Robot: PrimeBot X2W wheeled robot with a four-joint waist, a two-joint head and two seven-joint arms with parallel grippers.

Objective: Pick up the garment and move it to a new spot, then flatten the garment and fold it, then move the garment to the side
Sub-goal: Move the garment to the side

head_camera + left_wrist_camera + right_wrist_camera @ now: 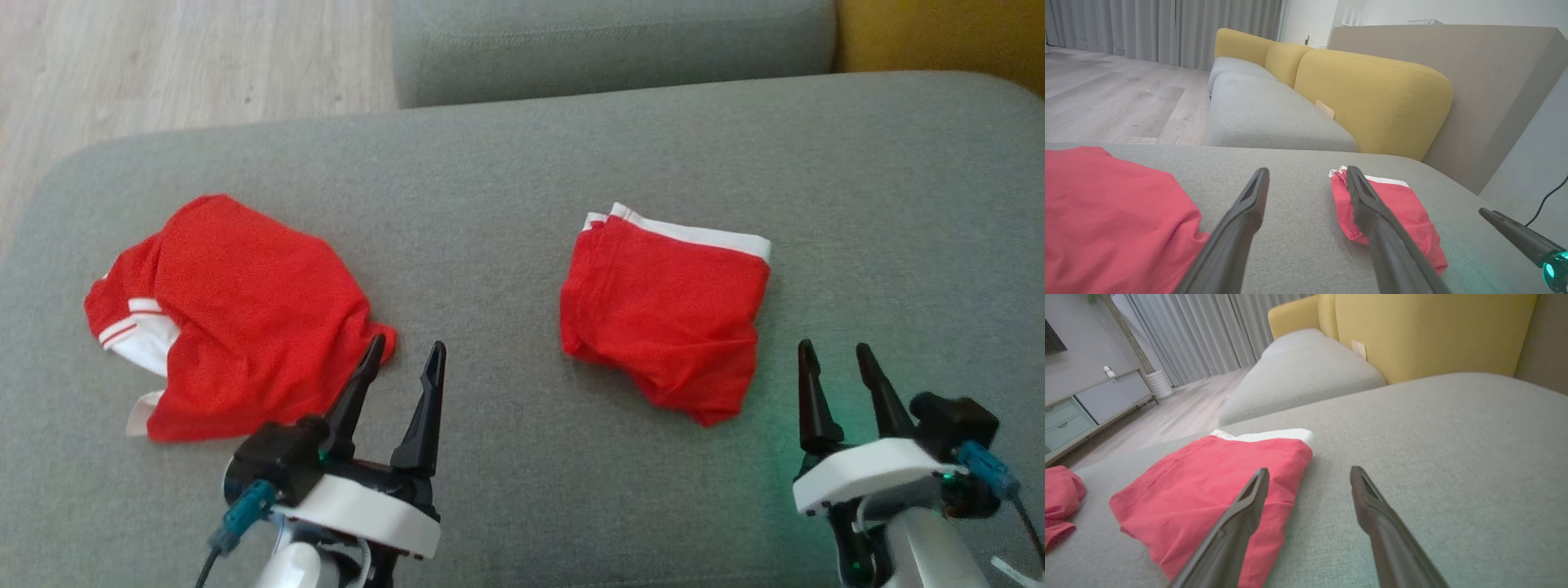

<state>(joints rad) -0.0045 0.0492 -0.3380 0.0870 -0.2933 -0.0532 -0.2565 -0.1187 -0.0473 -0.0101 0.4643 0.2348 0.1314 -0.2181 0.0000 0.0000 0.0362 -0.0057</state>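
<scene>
My left claw (408, 341) and right claw (835, 345) hang spread, empty. The crumpled red-and-white fabric garment (245, 318) lies on the grey sofa cushion (522, 163) by my left claw; I judge pick-up first: descend, pinch its hem

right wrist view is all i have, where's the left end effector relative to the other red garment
observer: left end effector is open and empty, tips by the near right corner of the rumpled red garment.
operator: is my right end effector touching the folded garment
observer: no, head view shows it off to that garment's right, over bare grey cushion.
operator: any white on the rumpled one
observer: yes, a white striped sleeve on its left side.
</scene>
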